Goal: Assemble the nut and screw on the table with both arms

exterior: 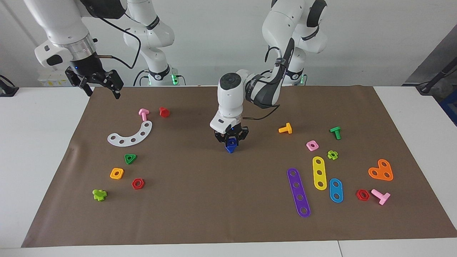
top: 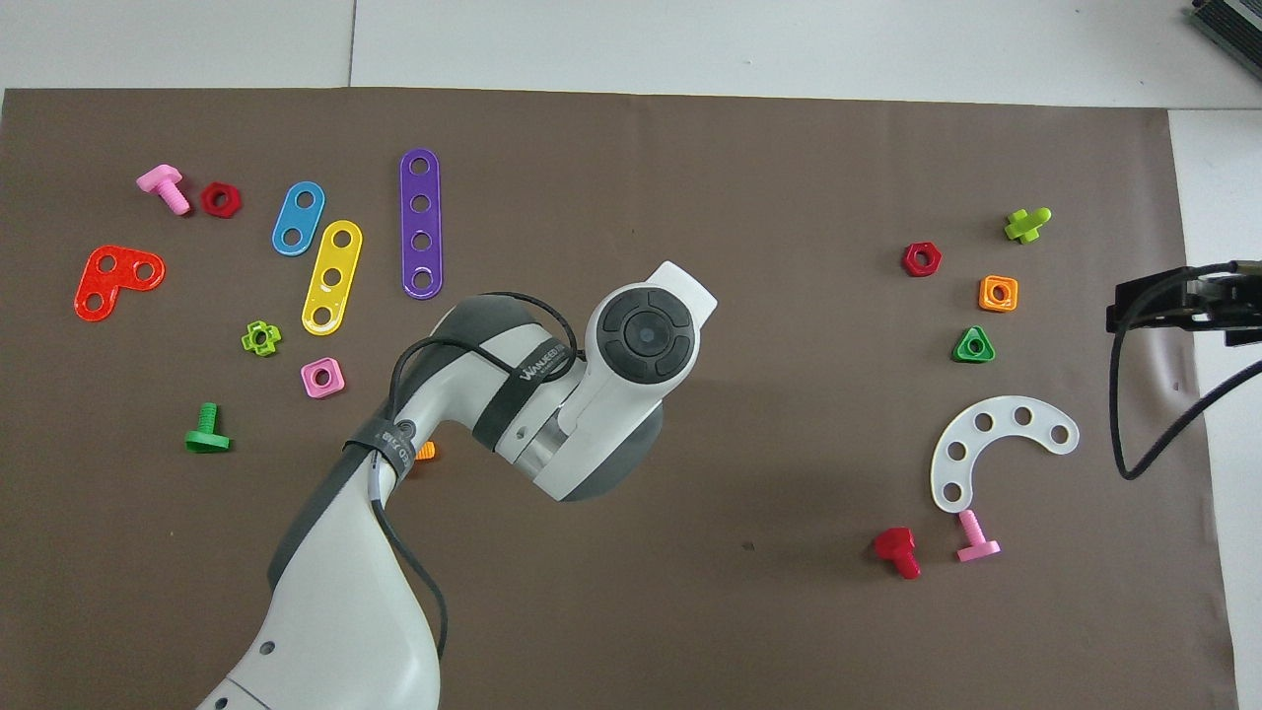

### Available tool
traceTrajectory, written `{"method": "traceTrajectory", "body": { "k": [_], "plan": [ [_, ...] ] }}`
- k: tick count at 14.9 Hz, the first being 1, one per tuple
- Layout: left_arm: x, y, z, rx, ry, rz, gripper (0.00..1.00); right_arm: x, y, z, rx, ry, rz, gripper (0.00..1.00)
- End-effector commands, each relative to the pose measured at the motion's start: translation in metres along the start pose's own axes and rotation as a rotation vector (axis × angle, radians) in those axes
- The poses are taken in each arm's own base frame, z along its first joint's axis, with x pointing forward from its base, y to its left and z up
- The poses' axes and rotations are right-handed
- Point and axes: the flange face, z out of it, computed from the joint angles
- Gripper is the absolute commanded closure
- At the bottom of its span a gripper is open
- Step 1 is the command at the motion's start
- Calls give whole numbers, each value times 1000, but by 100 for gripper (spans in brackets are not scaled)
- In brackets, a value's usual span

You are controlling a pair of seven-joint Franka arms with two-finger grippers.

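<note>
My left gripper (exterior: pixel 231 140) hangs low over the middle of the brown mat (exterior: pixel 228 214) on the table, pointing straight down. It is shut on a small blue piece, the screw (exterior: pixel 231 145), whose pointed triangular end hangs just above the mat. A round hollow in it faces the camera. I cannot make out the nut as a separate part there. In the overhead view the left arm's wrist (top: pixel 646 335) hides the gripper and the blue piece. My right gripper (exterior: pixel 101 86) waits open and empty, raised over the mat's edge at the right arm's end.
A white curved strip (exterior: pixel 130 135), pink screw (exterior: pixel 143 114), red screw (exterior: pixel 164 111), green triangular nut (exterior: pixel 130 158), orange nut (exterior: pixel 116 173) and red nut (exterior: pixel 137 183) lie toward the right arm's end. Coloured strips (exterior: pixel 298 192), nuts and screws lie toward the left arm's end.
</note>
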Motion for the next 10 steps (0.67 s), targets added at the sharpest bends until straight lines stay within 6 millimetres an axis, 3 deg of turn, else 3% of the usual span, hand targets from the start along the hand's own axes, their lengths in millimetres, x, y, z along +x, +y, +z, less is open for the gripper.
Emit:
{"method": "traceTrajectory", "body": {
  "k": [1, 10],
  "plan": [
    [-11, -7, 3, 12, -12, -20, 100, -4, 5, 2, 33, 11, -18, 0],
    [-10, 0, 2, -30, 18, -54, 100, -5, 7, 2, 34, 11, -16, 0]
  ]
}}
